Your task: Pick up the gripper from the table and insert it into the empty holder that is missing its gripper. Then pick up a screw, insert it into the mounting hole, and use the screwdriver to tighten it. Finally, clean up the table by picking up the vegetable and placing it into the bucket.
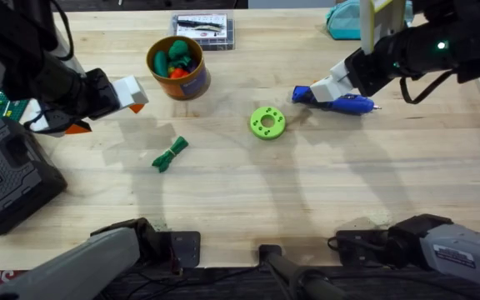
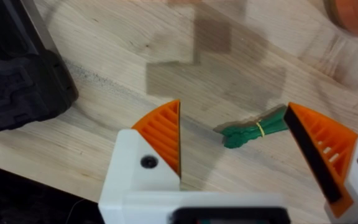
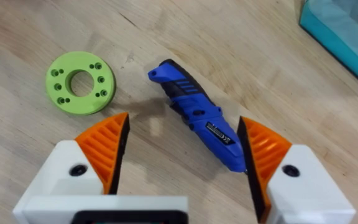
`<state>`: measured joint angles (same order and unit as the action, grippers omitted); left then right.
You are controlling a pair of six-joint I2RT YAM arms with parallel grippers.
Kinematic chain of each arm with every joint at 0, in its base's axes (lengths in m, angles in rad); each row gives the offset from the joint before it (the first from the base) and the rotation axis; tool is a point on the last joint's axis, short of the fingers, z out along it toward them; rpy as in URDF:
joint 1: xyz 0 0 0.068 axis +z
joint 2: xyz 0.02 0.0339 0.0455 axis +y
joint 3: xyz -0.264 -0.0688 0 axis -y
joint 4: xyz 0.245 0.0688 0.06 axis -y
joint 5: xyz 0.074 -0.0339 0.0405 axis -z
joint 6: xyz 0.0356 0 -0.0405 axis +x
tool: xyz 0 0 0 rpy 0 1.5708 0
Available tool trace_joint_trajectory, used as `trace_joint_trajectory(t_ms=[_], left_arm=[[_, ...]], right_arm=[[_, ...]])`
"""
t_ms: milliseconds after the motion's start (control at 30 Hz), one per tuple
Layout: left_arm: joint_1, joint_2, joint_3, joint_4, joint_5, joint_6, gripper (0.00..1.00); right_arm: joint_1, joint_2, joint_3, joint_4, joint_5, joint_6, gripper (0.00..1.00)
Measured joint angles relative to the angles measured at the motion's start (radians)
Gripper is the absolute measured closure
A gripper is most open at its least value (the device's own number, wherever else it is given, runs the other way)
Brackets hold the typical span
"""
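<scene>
The blue screwdriver (image 1: 342, 102) lies on the table (image 1: 323, 183) at the right. My right gripper (image 1: 327, 87) hovers over its handle end and is open. In the right wrist view the screwdriver (image 3: 199, 117) lies slantwise between the orange pads (image 3: 107, 146) of the right gripper (image 3: 184, 121), lower than they are. The dark-green vegetable (image 1: 170, 154) lies left of centre. My left gripper (image 1: 111, 108) is open and raised up and to the left of it. In the left wrist view the vegetable (image 2: 257, 129) sits beyond the left gripper (image 2: 234, 112). The orange bucket (image 1: 177, 68) holds toy items. Holder and screw are out of view.
A lime-green disc with holes (image 1: 267, 122) sits left of the screwdriver. A clear parts box (image 1: 202, 32) and a teal pouch (image 1: 347, 21) are at the back. A black case (image 1: 7, 171) occupies the left edge.
</scene>
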<state>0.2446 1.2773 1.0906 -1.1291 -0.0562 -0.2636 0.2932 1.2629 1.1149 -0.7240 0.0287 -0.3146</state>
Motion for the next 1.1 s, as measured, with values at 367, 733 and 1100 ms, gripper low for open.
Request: trace_joint_trajectory(t_ms=[367, 733, 1100], left_arm=[[-0.056, 0.002, -0.005, -0.088, 0.292, 0.325, 0.016], [-0.297, -0.030, -0.078, -0.078, 0.147, 0.627, 0.016], [-0.337, 0.128, -0.228, 0.093, 0.088, 0.643, 0.016]], right_arm=[[0.000, 0.000, 0.000, -0.016, 0.000, 0.000, 0.036], [0.000, 0.000, 0.000, -0.016, 0.000, 0.000, 0.036], [0.000, 0.016, 0.000, -0.024, 0.000, 0.000, 0.036]])
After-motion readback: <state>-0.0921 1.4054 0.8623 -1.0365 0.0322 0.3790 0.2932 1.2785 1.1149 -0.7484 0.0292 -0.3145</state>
